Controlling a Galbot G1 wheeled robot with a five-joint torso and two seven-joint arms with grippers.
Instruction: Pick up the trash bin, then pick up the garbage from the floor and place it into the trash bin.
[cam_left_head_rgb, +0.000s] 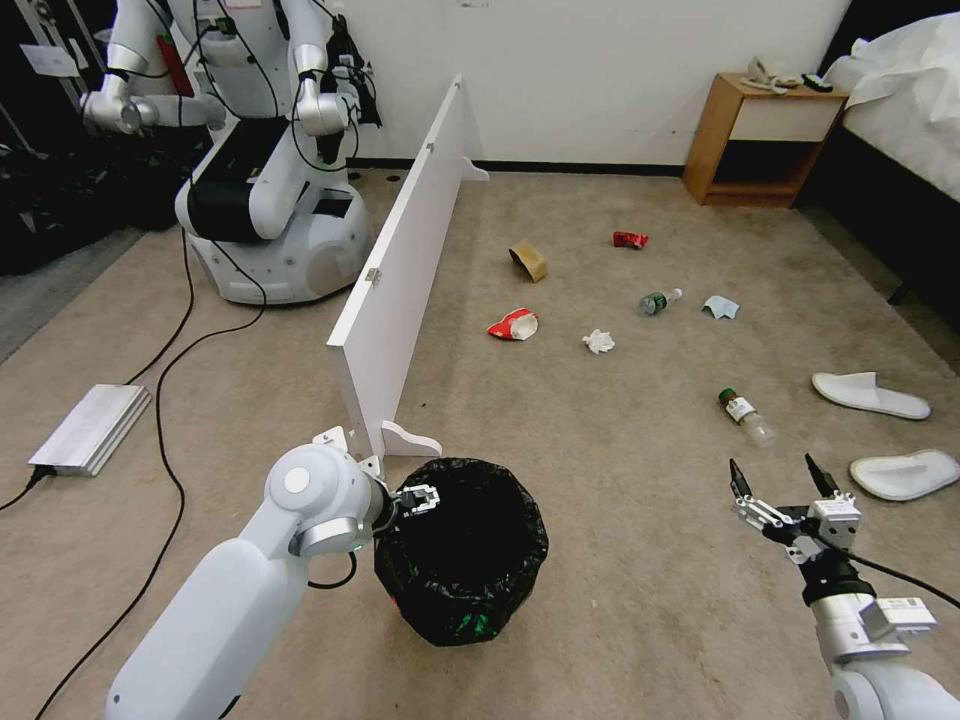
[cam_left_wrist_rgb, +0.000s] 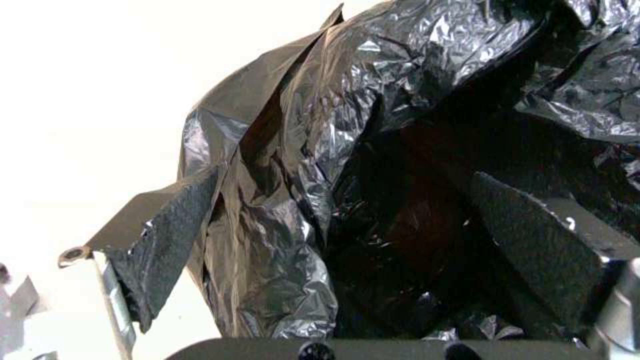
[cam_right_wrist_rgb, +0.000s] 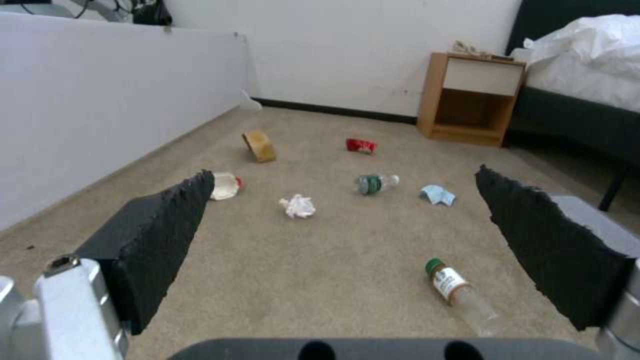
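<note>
My left gripper sits at the left rim of the trash bin, jaws spread, one pad outside and one inside the crinkly black liner. The bin stands on the carpet just in front of the white partition's foot. I judge it light but the bag slippery and loose, so I should pinch rim and liner together, not plastic alone. My right gripper hangs released, well right of the bin, near the closest bottle.
</note>
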